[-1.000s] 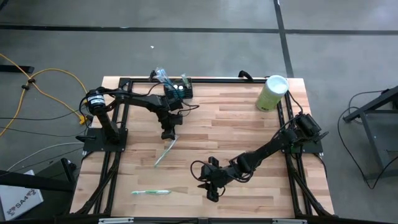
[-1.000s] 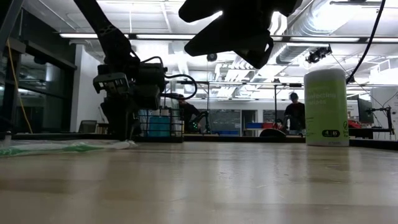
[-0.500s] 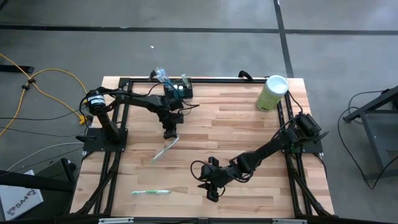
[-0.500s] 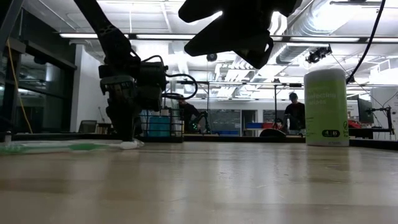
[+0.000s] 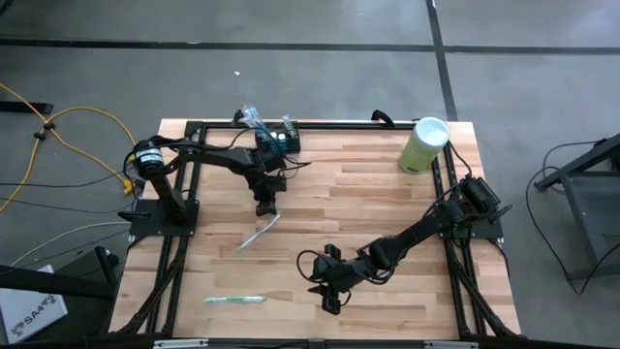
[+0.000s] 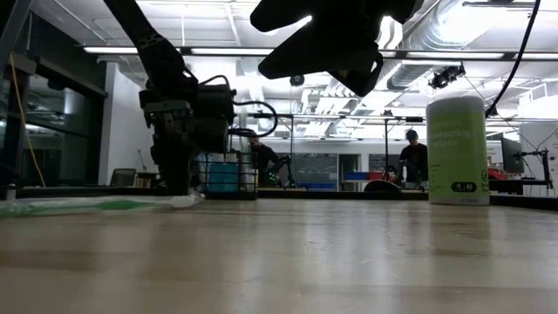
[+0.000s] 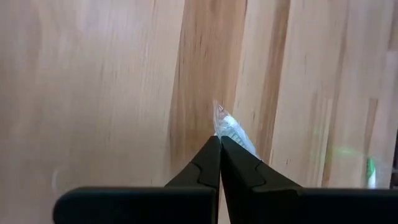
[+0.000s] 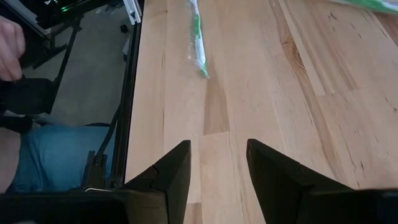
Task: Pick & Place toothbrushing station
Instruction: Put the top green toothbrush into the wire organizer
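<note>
A: Describe the work surface and the task item.

B: The table [image 5: 387,204] is a butcher-block top of pale wooden strips with visible grain, framed by black metal rails. The toothbrushing station [image 5: 278,142] is a small black rectangular caddy at the far edge, left of centre, with wrapped items standing in it. It is on the table, just beyond the left arm's wrist.

A: State of the left gripper?

B: The left gripper [image 5: 263,208] points down at the table, near the station. Its wrist view shows the two dark tapered fingers [image 7: 205,165] clenched together on the tip of a toothbrush in crinkled clear wrap [image 7: 231,130]. From above, this wrapped toothbrush [image 5: 254,233] runs diagonally from the gripper toward the near-left.

A: And the right gripper?

B: The right gripper [image 5: 330,293] hangs above the near centre of the table, fingers [image 8: 171,171] released and apart, holding nothing.

A: What do single views add?

B: The high view shows a second, green-and-white toothbrush [image 5: 234,300] lying flat near the front-left edge, and a pale green cylinder with a white lid [image 5: 424,143] upright at the far right. The low view shows printing on that cylinder [image 6: 459,150] and a person [image 6: 411,157] far off in the room. The right wrist view shows a person's hand [image 8: 9,37] and blue clothing beside the table edge.
</note>
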You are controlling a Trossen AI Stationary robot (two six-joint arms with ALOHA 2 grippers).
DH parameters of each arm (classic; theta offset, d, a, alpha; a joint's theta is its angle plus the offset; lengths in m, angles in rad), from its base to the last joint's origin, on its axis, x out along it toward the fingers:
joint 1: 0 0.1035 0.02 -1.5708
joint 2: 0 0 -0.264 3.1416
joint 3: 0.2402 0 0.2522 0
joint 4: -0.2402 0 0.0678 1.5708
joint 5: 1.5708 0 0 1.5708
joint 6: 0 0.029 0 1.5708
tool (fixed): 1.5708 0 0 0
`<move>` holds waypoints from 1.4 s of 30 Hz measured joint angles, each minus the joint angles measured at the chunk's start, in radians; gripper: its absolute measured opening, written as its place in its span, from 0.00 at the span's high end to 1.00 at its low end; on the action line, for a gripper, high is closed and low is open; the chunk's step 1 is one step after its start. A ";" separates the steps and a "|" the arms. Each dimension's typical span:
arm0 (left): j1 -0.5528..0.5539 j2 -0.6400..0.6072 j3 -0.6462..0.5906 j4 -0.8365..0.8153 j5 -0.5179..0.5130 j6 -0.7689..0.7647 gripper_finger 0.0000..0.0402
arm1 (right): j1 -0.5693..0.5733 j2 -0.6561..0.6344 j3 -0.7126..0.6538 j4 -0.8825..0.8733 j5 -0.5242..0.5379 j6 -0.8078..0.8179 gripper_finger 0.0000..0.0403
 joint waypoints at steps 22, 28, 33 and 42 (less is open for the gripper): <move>-0.137 -0.341 0.003 0.183 -0.352 -0.143 1.00 | 0.000 0.000 0.000 -0.009 0.002 -0.001 0.63; -0.184 -0.421 0.003 0.196 -0.533 -0.196 1.00 | 0.000 0.000 0.000 -0.015 0.002 -0.001 0.63; -0.178 -0.466 0.003 0.211 -0.614 -0.237 1.00 | 0.000 0.000 0.000 -0.015 0.002 -0.006 0.63; -0.151 -0.480 0.003 0.344 -0.629 -0.237 1.00 | 0.000 0.000 0.000 -0.016 0.003 -0.007 0.63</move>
